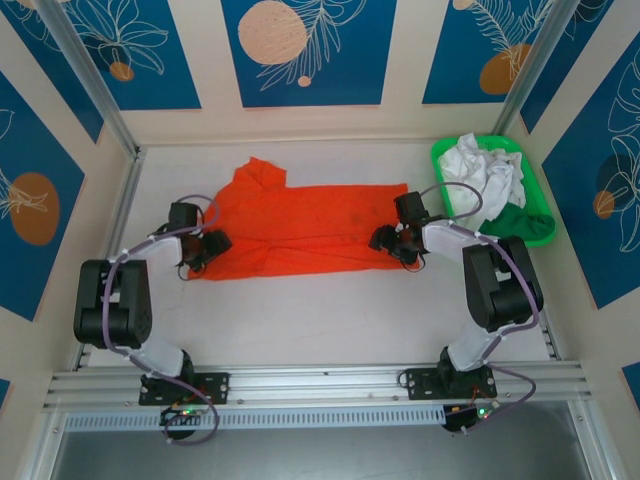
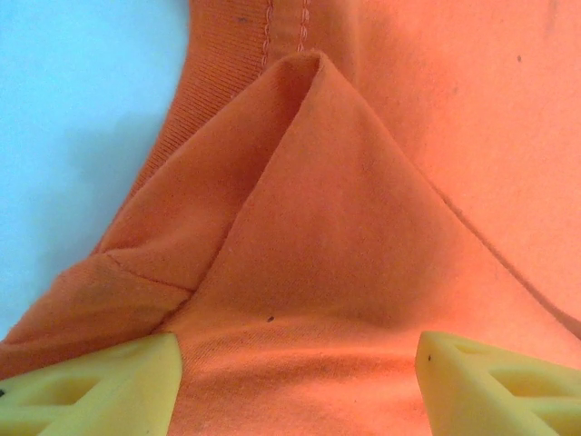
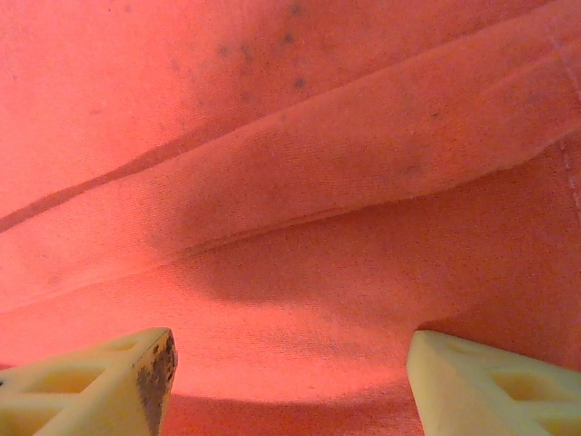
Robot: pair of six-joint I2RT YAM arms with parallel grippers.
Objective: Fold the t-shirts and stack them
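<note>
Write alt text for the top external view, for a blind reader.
An orange-red t-shirt lies spread across the table, with the left gripper at its left end and the right gripper at its right. A crumpled white t-shirt sits in a green tray.

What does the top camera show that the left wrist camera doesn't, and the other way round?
The top view adds the white t-shirt, crumpled in the green tray at the far right, and the right arm reaching the spread shirt's right end. The left wrist view adds a close look at a raised, tent-like fold, a stitched seam above it, and pale yellow jaws standing apart over the cloth. Shared by both: the orange-red t-shirt lying on the table.
</note>
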